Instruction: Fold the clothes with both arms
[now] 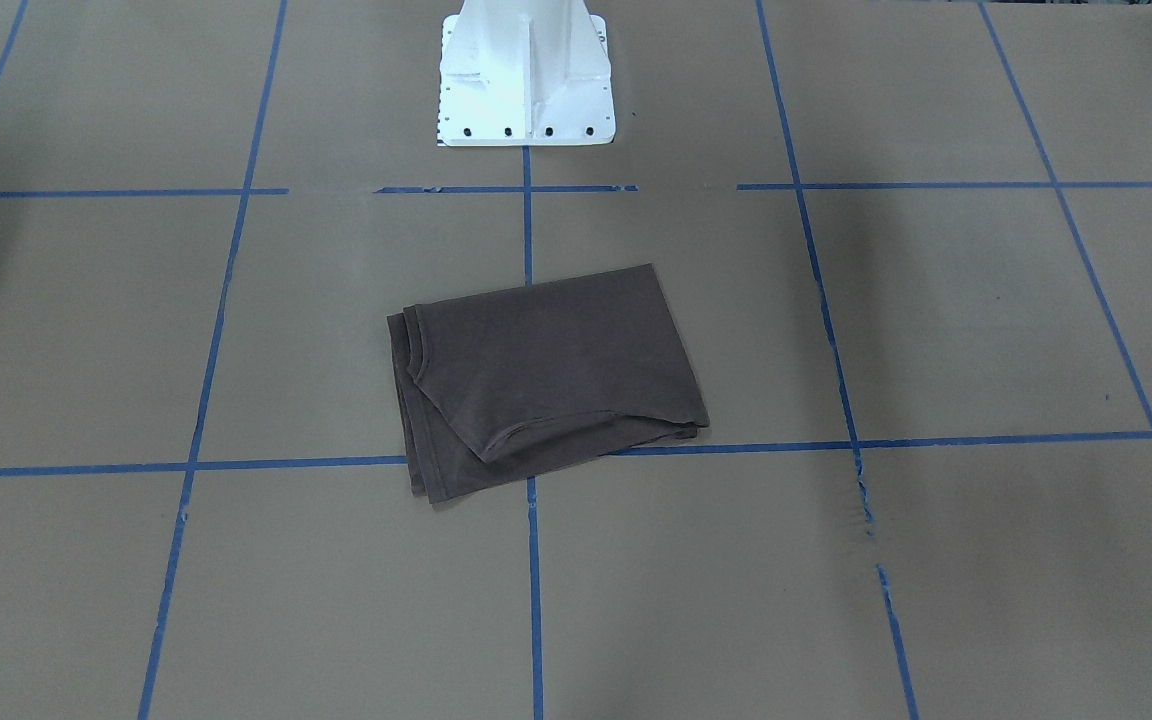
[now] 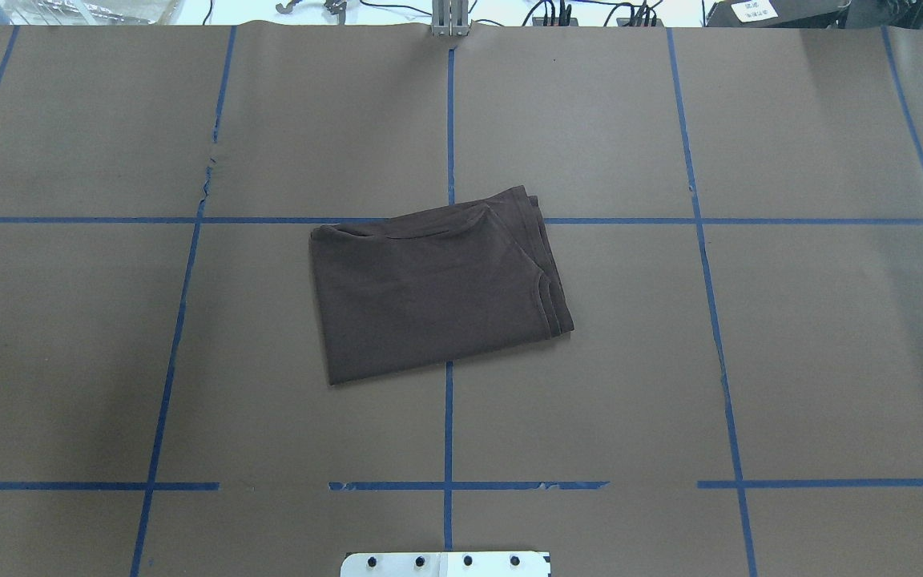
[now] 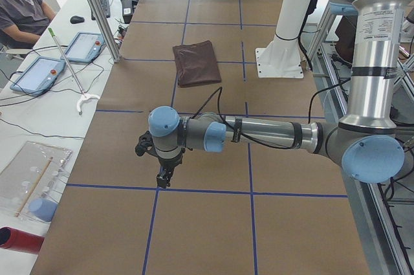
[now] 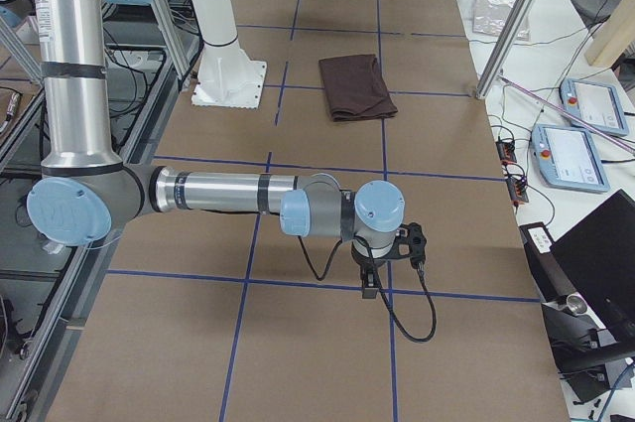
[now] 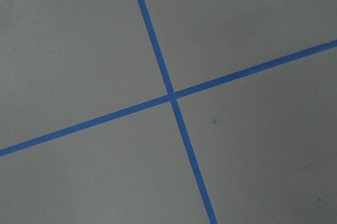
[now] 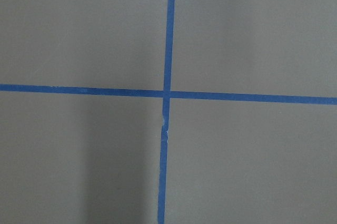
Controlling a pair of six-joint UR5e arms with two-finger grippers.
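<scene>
Brown paper gridded with blue tape (image 1: 976, 310) covers our table. At its centre our thin dark grey-brown T-shirt (image 2: 429, 292) lies folded into a flat rectangle, hems stacked along one edge; we judge folding finished. Our black left gripper (image 3: 163, 178) and black right gripper (image 4: 369, 285) hang well apart from it; parted or closed, we cannot tell.

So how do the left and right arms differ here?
The left arm reaches over the left end of the table, the right arm over its right end. The left wrist view shows a tape cross skewed, the right wrist view one square. The left gripper and right gripper both point down, far from the folded T-shirt.
</scene>
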